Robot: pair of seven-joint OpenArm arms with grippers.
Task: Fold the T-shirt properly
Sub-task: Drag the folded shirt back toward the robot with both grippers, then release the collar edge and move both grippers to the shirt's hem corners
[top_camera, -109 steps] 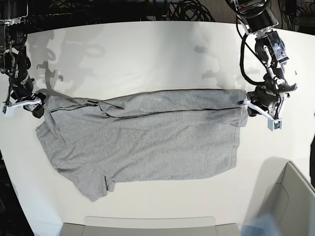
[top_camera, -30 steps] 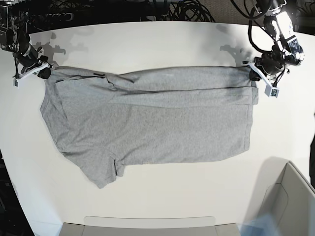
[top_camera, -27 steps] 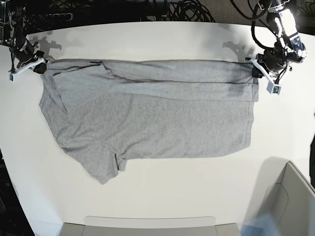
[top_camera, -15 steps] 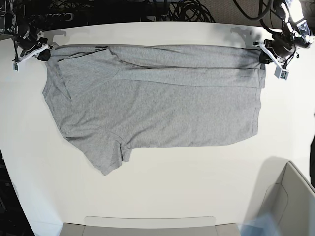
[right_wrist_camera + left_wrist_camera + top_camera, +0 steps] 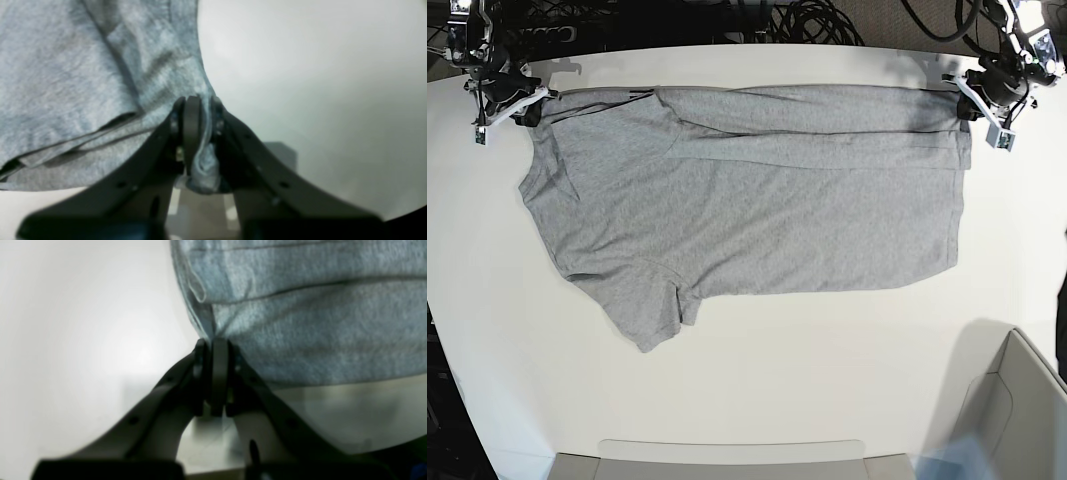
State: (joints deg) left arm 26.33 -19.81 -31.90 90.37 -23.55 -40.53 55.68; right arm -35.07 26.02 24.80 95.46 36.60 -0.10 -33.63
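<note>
A large, plain heather-grey cotton T-shirt (image 5: 747,190) lies spread across the far half of the white rounded surface (image 5: 827,380), its upper edge running close along the far edge from one far corner toward the other. The top strip of the cloth is folded over on itself, so a doubled band runs the width of the garment, with a seam line showing just below it. One short sleeve (image 5: 649,310) sticks out toward the near edge, lying flat on the surface.

The left claw (image 5: 972,100) sits at the far corner on the base view's right side, its two dark fingers pressed together on the corner of the grey T-shirt; in the left wrist view the claw (image 5: 213,350) is pinched tight on the cloth edge, with the hem stitching visible just above it. The right claw (image 5: 525,108) is at the opposite far corner, likewise clamped on the fabric; in the right wrist view the claw (image 5: 196,106) has a small wad of grey cloth bunched between its fingers. The shirt hangs taut between the two claws.

A pale grey bin (image 5: 1017,400) stands at the near corner on the base view's right.
</note>
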